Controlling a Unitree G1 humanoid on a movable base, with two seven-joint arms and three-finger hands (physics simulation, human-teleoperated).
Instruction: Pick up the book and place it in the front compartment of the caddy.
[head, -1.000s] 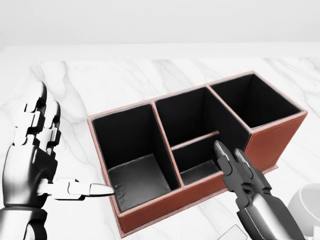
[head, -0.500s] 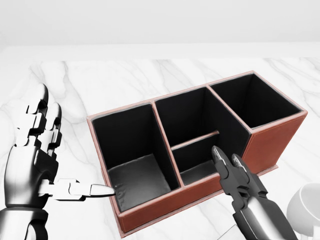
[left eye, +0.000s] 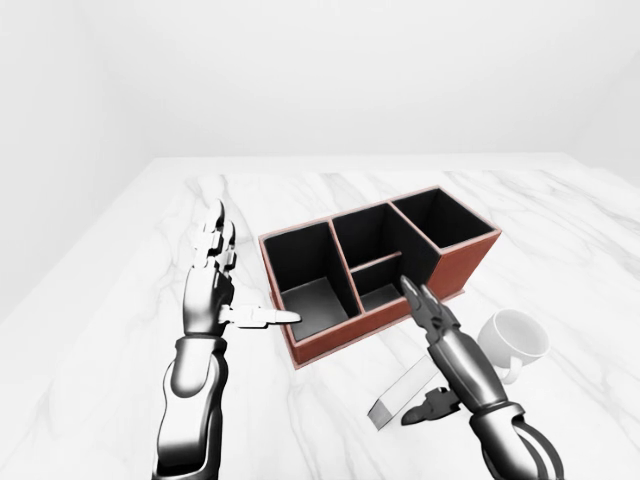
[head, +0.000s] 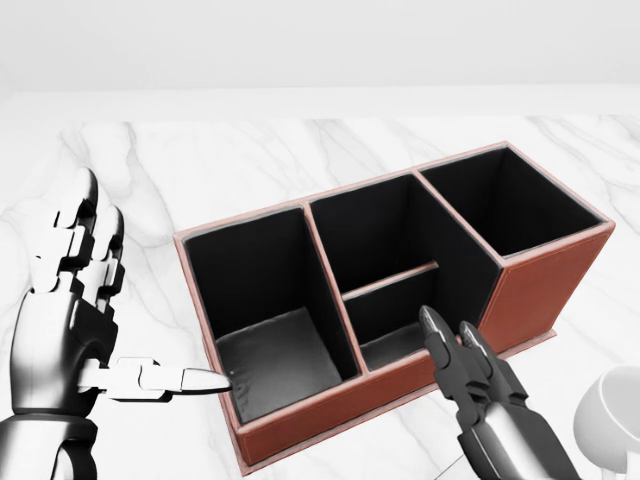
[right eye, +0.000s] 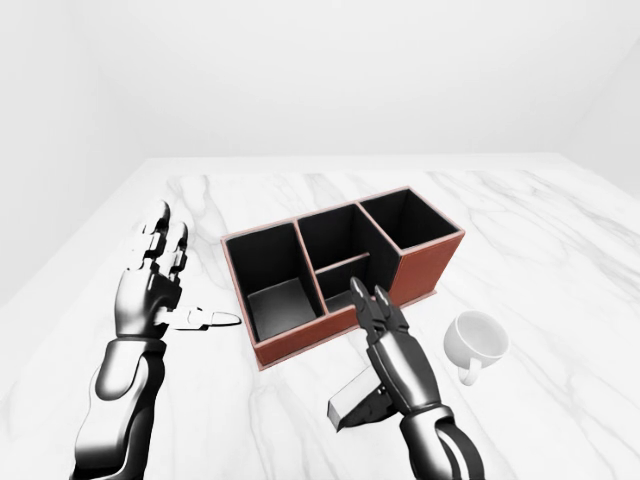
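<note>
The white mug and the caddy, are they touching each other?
Apart. The right-eye view shows it plainly: bare marble table lies between the white mug and the caddy, at the caddy's right end.

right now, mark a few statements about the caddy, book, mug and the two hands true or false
1. The caddy has nothing in any compartment that shows. True.
2. The book already stands in the caddy. False: it lies on the marble table, below the caddy in the right-eye view, by the right hand.
3. The left hand is open, fingers up, thumb pointing at the caddy's left end. True.
4. The mug stands upright to the left of the caddy. False: it lies tipped on its side, to the caddy's lower right in the right-eye view.
5. The right hand is closed round the book. False: its fingers are stretched out toward the caddy, over the book.
</note>
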